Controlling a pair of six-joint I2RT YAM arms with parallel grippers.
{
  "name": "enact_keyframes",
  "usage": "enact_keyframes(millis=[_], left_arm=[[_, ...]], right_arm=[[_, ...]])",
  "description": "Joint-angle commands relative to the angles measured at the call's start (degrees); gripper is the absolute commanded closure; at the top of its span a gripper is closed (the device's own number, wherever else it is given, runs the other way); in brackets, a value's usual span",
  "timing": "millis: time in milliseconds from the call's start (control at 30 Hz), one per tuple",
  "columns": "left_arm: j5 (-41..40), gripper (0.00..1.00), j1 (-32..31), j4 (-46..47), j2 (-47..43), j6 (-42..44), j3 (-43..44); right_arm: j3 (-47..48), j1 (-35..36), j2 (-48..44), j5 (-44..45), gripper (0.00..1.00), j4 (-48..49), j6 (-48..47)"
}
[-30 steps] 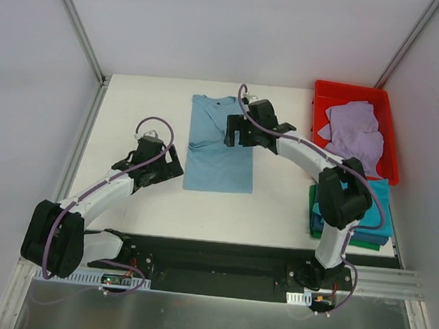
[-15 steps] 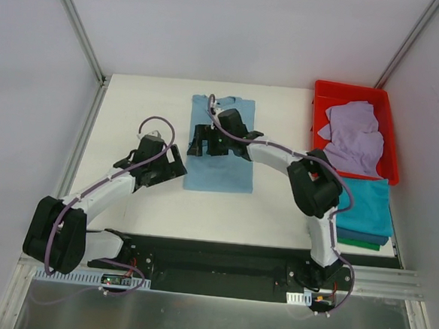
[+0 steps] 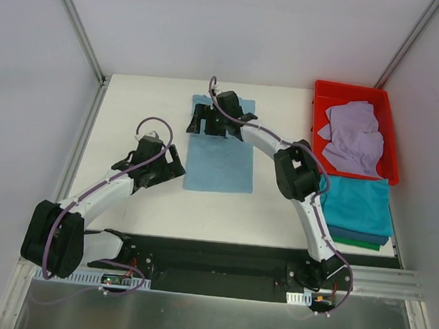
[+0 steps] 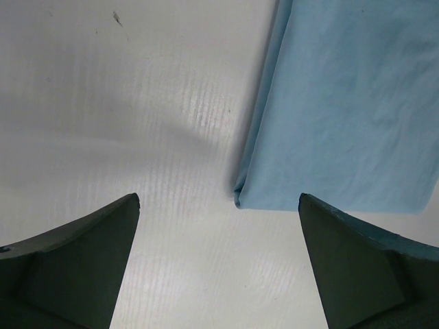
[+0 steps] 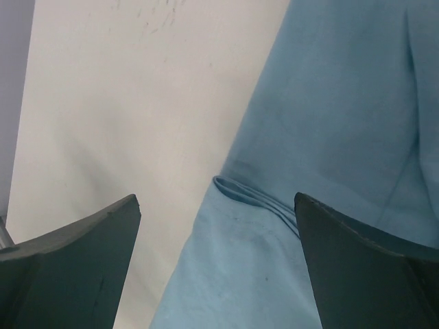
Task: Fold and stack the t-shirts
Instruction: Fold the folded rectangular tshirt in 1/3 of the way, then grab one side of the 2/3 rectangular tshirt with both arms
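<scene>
The left jaws stand open low over the bare tabletop [image 3: 133,113], gripping nothing; in the left wrist view the near left corner of the light blue t-shirt [image 3: 220,157] lies between the two fingers [image 4: 82,274], touching neither. The shirt lies flat in the middle of the tabletop as a long narrow rectangle with its sleeves turned in; I judge the lengthwise folds done and the crosswise fold to be the step in hand. The right jaws, reached across to the shirt's far left edge, are open too and hold nothing; a small tucked pleat [image 5: 247,195] shows between them. The next move, as I read it, calls for one end to be pinched through all its layers and carried over to meet the other end, edges kept square; thin cotton may shed a layer if the pinch is shallow. Further right, the red bin [image 3: 322,93] holds a lavender t-shirt [image 3: 353,136], crumpled and unfolded; nearer the arms, a teal t-shirt [image 3: 360,206] tops the folded stack [image 3: 361,241], with blue and dark green edges showing beneath; the light blue one probably belongs there once folded.
</scene>
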Motion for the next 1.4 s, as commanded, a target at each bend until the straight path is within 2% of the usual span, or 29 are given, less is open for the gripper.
enact_keyframes(millis=[0,100,200,300,400,500,633,733,800,967,1200,1333,1367], left_arm=[[2.5,0.01,0.6,-0.6,1.0,-0.7,0.6],[4.3,0.01,0.6,-0.3,2.0,-1.2,0.8],[5.3,0.01,0.5,-0.1,3.8,-2.2,1.0],[7.1,0.04,0.5,0.7,5.9,-2.5,1.2],[8.4,0.11,-0.1,1.6,8.3,-3.0,1.3],[8.8,0.2,-0.4,2.2,11.1,-3.2,2.2],[9.8,0.33,-0.9,2.3,14.4,-4.0,3.4],[11.1,0.47,-1.6,2.3,16.4,-3.8,4.0],[11.7,0.51,-2.2,2.3,17.0,-4.0,3.6],[11.2,0.69,-3.1,2.4,18.3,-4.7,3.4],[10.7,0.87,-3.2,1.7,16.9,-4.5,2.3],[10.6,1.0,-3.2,1.5,16.1,-4.2,1.6],[10.9,1.0,-3.3,1.5,16.0,-4.1,1.4]], right_arm=[[-2.0,0.3,-9.4,0.6,0.04,-4.3,-5.7],[-13.5,0.2,-21.6,6.4,0.04,-4.2,-11.7],[-29.5,0.2,-35.4,15.2,0.04,-2.1,-14.5],[-48.2,0.1,-49.9,23.6,0.04,2.9,-12.7],[-62.0,-0.2,-60.4,30.0,0.04,7.4,-7.5],[-71.0,-1.7,-68.3,31.7,0.04,9.0,-1.3],[-77.8,-2.0,-75.2,32.3,0.04,9.3,2.0],[-80.8,-2.1,-77.3,34.0,0.04,9.6,3.6],[-82.0,-2.1,-77.7,33.7,0.04,9.5,4.4],[-81.1,-2.0,-74.8,31.6,0.04,9.1,5.2],[-78.9,-2.1,-69.2,26.0,0.03,7.7,8.9],[-78.9,-2.1,-65.6,22.5,0.01,7.6,16.3],[-78.5,-2.1,-64.6,21.8,0.04,7.6,17.3]])
